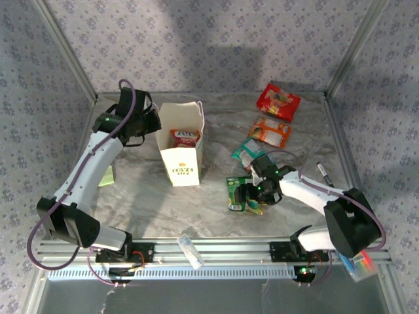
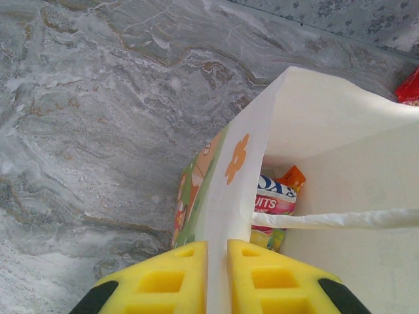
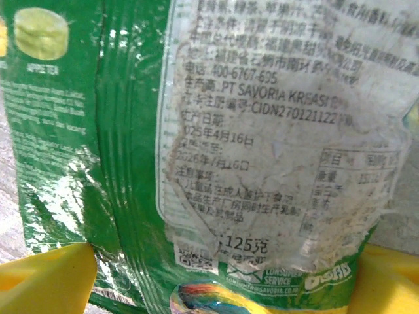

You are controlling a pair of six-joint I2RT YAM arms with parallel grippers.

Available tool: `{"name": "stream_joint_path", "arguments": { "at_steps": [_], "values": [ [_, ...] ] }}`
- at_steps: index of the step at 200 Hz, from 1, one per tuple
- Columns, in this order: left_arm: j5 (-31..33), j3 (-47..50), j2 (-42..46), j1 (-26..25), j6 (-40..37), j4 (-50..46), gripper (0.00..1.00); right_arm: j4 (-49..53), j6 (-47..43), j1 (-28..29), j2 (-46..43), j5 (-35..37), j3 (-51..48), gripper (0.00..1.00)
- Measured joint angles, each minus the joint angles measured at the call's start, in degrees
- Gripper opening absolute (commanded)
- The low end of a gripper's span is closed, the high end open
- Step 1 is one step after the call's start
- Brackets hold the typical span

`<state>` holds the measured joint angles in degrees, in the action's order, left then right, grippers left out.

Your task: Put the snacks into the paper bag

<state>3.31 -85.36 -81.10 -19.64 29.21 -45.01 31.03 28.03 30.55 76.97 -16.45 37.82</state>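
The paper bag (image 1: pixel 182 157) stands upright and open at mid-table, with a red-and-pink snack (image 1: pixel 185 137) inside it. My left gripper (image 1: pixel 154 125) is slightly open at the bag's left wall; in the left wrist view the yellow fingers (image 2: pixel 177 278) stand a little apart at that wall (image 2: pixel 242 170), and the packet inside (image 2: pixel 275 199) shows beyond. Red (image 1: pixel 278 101), orange (image 1: pixel 270 132) and teal (image 1: pixel 246 153) snacks lie at the right. My right gripper (image 1: pixel 251 193) sits low over the green snack (image 1: pixel 239 196), open. In the right wrist view the green packet (image 3: pixel 131 163) lies between the wide-set fingers (image 3: pixel 46 281).
A clear plastic tube (image 1: pixel 191 251) lies on the front rail. A pack of markers (image 1: pixel 360 263) sits at the near right corner, and a black pen (image 1: pixel 325 174) lies by the right edge. A pale green item (image 1: pixel 108 175) rests behind the left arm. Metal frame posts bound the table.
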Motion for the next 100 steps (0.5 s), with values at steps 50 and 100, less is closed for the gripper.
{"name": "stream_joint_path", "arguments": {
  "at_steps": [50, 100],
  "values": [
    [0.22, 0.02, 0.33, 0.00, 0.00, -0.24, 0.15, 0.00, 0.00, 0.37, 1.07, 1.46, 0.39, 0.72],
    [0.61, 0.02, 0.66, -0.04, -0.02, -0.48, 0.15, 0.63, -0.13, 0.52, 1.20, 2.95, 1.44, 0.48]
  ]
}}
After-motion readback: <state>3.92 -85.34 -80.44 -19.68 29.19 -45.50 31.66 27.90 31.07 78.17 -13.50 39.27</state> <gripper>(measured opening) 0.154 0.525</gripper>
